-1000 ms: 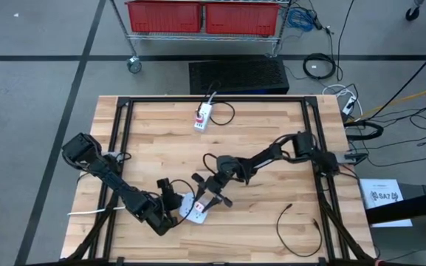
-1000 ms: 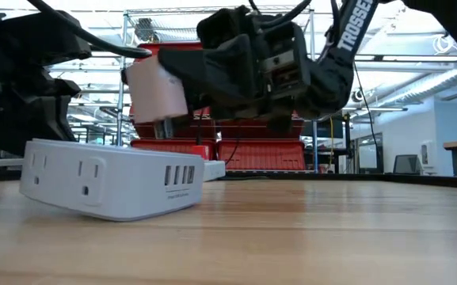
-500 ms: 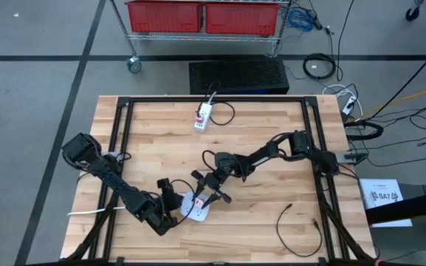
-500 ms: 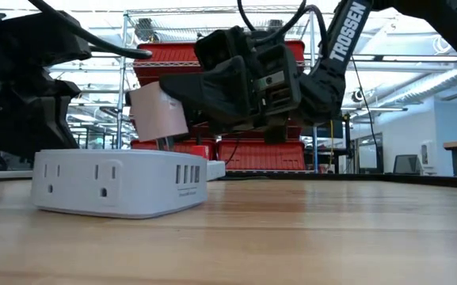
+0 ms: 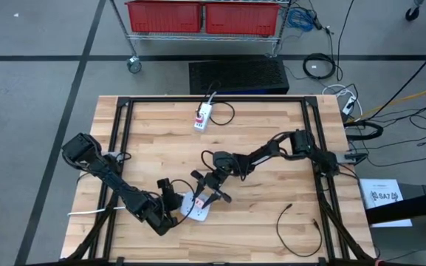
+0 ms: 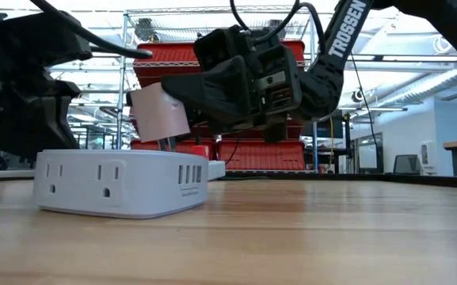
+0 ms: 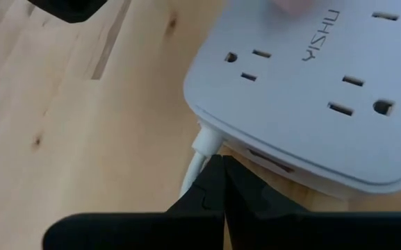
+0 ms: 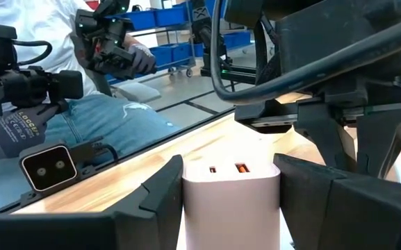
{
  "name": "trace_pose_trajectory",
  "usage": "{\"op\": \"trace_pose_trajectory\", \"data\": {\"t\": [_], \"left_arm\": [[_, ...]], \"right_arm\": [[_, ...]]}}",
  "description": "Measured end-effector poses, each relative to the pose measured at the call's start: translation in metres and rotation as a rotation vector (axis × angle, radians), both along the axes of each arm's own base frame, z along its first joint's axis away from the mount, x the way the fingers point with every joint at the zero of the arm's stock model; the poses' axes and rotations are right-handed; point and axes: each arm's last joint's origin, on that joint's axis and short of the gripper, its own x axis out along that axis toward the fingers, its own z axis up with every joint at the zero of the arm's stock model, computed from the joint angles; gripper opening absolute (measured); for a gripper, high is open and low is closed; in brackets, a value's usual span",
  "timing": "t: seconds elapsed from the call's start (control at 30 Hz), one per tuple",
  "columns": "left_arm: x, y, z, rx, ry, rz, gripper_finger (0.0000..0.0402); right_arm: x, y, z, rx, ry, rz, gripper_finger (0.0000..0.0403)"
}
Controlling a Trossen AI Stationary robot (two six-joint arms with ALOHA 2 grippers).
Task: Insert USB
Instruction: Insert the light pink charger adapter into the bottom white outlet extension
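While the right gripper [image 8: 231, 201] holds the white charger block [image 6: 158, 113] by its two flat side faces, jaws closed on it at about block width, the block hangs slightly tilted just above the top of the white power strip [image 6: 117, 182], its prongs pointing down at the strip's upper face. In the high view the pair sits toward 6 o'clock of the table [image 5: 264, 148] centre, the right gripper coming in from 3 o'clock.

Handling judgement:
- Charger block: rigid plastic, probably light, with smooth faces that may slip under a twisting load. Grip the broad flat sides, as now. Keep clear of the end face carrying the two small ports, visible in the right wrist view.
- Power strip: stiff, boxy and light enough to slide or tip on the wood when pressed. It needs bracing.

The left gripper [image 7: 217, 182], fully closed, sits at the strip's cord end [image 7: 199, 149], at roughly 9 to 10 o'clock of the strip in the high view. Whether it pinches the cord cannot be told.

Prongs should be squared to the slots before any downward push; tilt risks jamming.
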Motion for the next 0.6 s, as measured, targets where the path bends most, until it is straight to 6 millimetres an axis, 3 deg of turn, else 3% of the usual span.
{"op": "trace_pose_trajectory", "data": {"t": [0.6], "left_arm": [[-0.0002,-0.0006,-0.0003,-0.016,0.013,-0.008,0.0]], "right_arm": [[-0.0018,-0.0108,-0.0023,0.036,0.045,0.049,0.0163]]}}
